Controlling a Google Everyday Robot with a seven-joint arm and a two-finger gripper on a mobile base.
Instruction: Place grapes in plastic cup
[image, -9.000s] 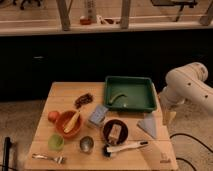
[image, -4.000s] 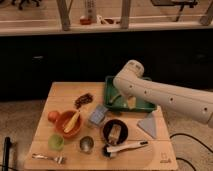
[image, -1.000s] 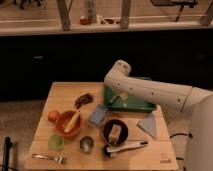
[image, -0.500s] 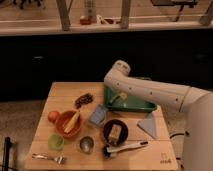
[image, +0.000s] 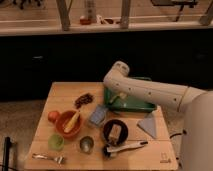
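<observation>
The grapes (image: 83, 99), a small dark purple-brown bunch, lie on the wooden table (image: 60, 92) left of the green tray (image: 145, 105). The light green plastic cup (image: 56, 142) stands near the table's front left, in front of the orange bowl (image: 68, 124). My gripper (image: 116, 97) hangs at the end of the white arm over the tray's left edge, to the right of the grapes and well apart from the cup.
An orange-red fruit (image: 53, 116) sits left of the bowl. A silver metal cup (image: 86, 144), a dark bowl (image: 115, 131), a blue-grey packet (image: 98, 115), a white-handled tool (image: 125, 147), a grey cloth (image: 149, 124) and a fork (image: 47, 158) lie on the table.
The arm has swung in from the right edge across the tray and now holds almost still over the tray's left edge. The objects have not moved.
</observation>
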